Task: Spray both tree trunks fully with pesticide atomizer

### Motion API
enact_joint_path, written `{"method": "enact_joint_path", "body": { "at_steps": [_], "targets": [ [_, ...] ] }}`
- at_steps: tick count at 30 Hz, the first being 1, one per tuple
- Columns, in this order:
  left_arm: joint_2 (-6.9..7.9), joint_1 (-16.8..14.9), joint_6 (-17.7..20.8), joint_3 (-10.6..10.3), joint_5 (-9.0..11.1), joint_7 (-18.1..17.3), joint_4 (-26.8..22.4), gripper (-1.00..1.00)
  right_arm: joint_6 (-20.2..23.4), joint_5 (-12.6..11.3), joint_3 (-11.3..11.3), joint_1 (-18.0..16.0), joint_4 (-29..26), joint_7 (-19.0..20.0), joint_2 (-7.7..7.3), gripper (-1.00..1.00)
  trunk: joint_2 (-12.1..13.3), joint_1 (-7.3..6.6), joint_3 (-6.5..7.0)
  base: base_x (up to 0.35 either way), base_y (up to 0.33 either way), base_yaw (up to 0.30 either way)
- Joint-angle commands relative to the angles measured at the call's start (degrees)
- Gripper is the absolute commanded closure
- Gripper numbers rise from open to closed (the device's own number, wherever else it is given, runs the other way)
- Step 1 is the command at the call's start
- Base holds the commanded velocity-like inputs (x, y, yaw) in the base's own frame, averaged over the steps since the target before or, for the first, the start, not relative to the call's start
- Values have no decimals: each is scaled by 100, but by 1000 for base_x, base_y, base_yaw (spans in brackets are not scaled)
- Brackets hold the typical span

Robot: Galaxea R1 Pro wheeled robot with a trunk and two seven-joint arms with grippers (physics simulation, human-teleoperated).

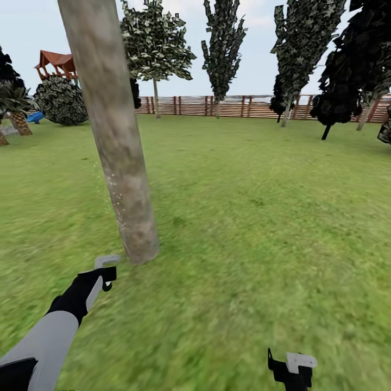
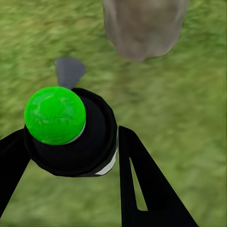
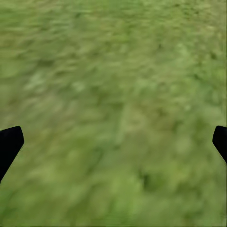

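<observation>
On the grass lawn (image 1: 260, 228), a thick, pale grey-beige tree trunk (image 1: 111, 130) is seen leaning slightly, its base planted just ahead of the left gripper (image 1: 107, 270). Fine pale specks are visible along the trunk's left edge in the head view. The pesticide atomizer (image 2: 71, 135) is clamped between the left gripper's black fingers (image 2: 144, 189): in the left wrist view a black rounded body topped by a bright green ball is held tight, with a grey nozzle part pointing towards the trunk's foot (image 2: 142, 28). In the head view a grey piece of the atomizer (image 1: 106, 261) is seen just above the gripper, close to the trunk base but apart from it.

The right gripper (image 1: 290, 369) is held low over the grass, well apart from the trunk; in the right wrist view its fingertips (image 3: 9, 144) are spread wide at the frame's edges with nothing between them.

Farther back, a brown slatted fence (image 1: 217, 106), further trees (image 1: 222, 46), a short palm (image 1: 19, 106) and a red-roofed play structure (image 1: 57, 62) are seen.
</observation>
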Motion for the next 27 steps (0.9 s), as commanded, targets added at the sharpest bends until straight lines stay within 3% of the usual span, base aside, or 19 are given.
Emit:
{"method": "enact_joint_path", "body": {
  "at_steps": [1,11,27],
  "targets": [
    [0,0,0,0,-2,0,-1,100,0,0,0,0,0,0,1,-100,0,0,0,159,-264,278],
    [0,0,0,0,-2,0,-3,100,-4,0,0,0,0,0,-3,-100,0,0,0,153,-264,259],
    [6,0,0,0,-2,0,-6,100,-4,0,1,0,0,0,0,-100,0,0,0,144,-264,45]
  ]
}}
